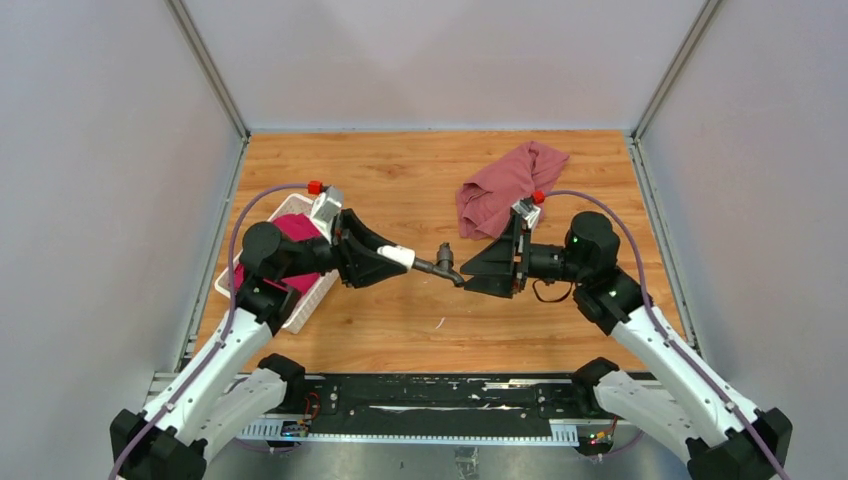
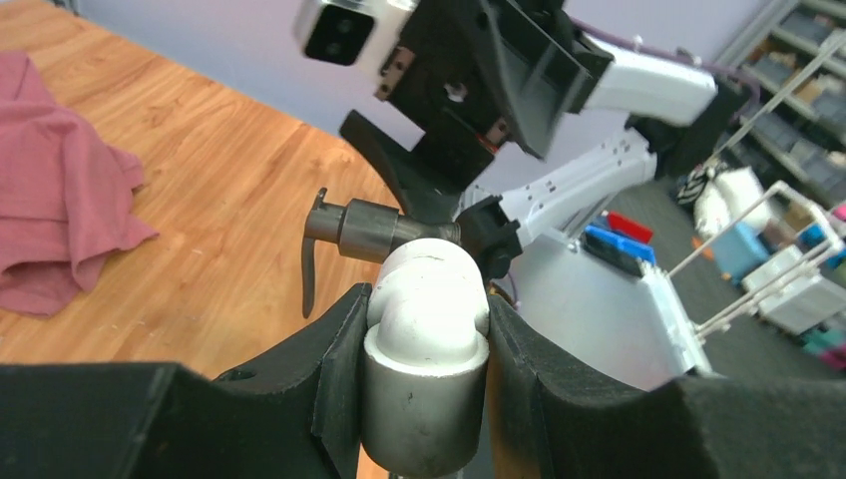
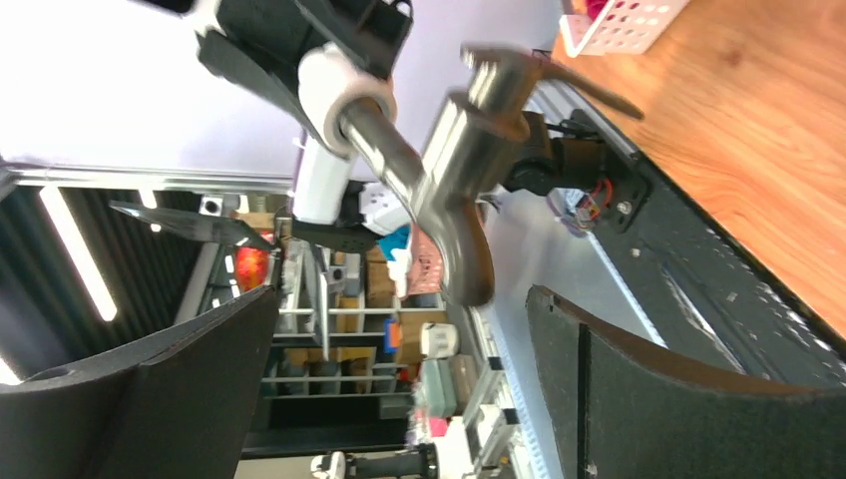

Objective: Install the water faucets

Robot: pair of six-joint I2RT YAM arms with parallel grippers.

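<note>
Above table (image 1: pixel 400 170): white fitting (image 1: pixel 398 256) in left hand (image 2: pixel 427 317), tap (image 1: pixel 443 263) protruding.

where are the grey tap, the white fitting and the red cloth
grey tap (image 2: pixel 374 230), left wrist view, on its barrel
white fitting (image 2: pixel 429 299), left wrist view, its rounded top
red cloth (image 1: pixel 505 185), top external view, its middle

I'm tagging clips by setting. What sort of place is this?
Likely a robotics lab work cell: a wooden tabletop walled by plain grey panels, with shelves of bins in the room beyond.
</note>
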